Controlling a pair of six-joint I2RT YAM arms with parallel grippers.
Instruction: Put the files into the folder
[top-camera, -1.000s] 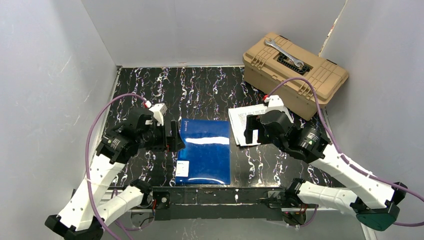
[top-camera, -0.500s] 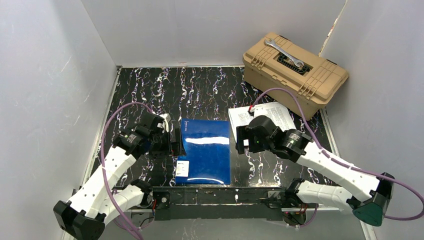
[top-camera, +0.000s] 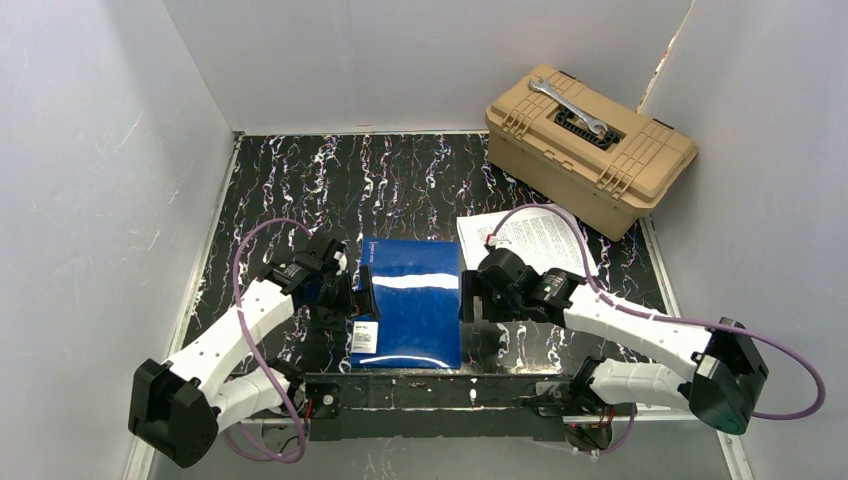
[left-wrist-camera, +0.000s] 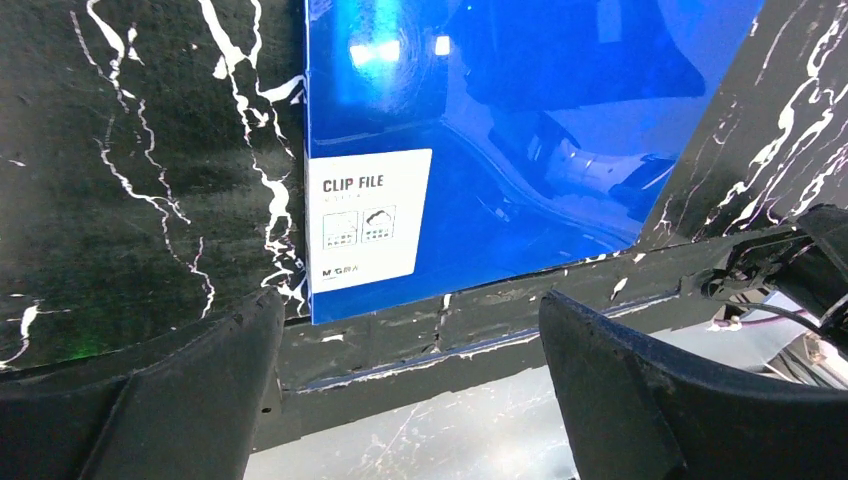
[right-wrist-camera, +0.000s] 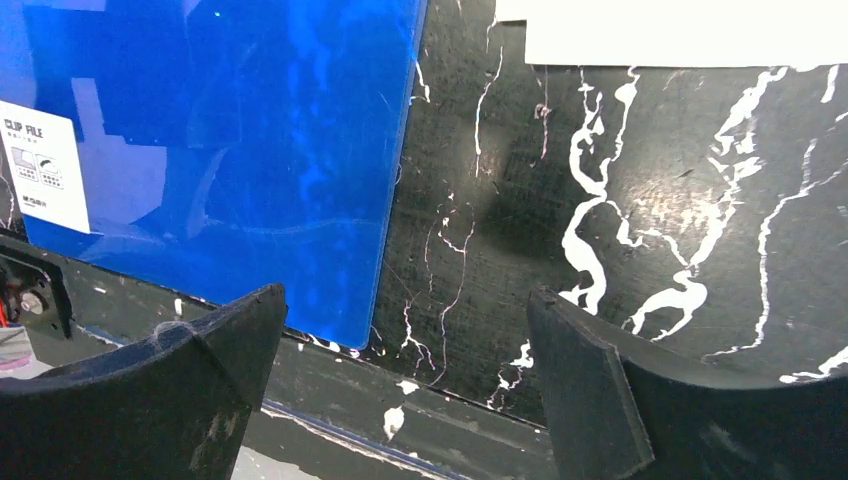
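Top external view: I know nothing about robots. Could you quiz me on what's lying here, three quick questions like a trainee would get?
1. True or false: the white label on the folder sits at a corner near the arms' bases.
2. Where are the files? A) inside the folder B) on the table, right of the folder C) leaning on the back wall
3. Fill in: the tool lying on the tan toolbox is a ____.
Key: 1 true; 2 B; 3 wrench.
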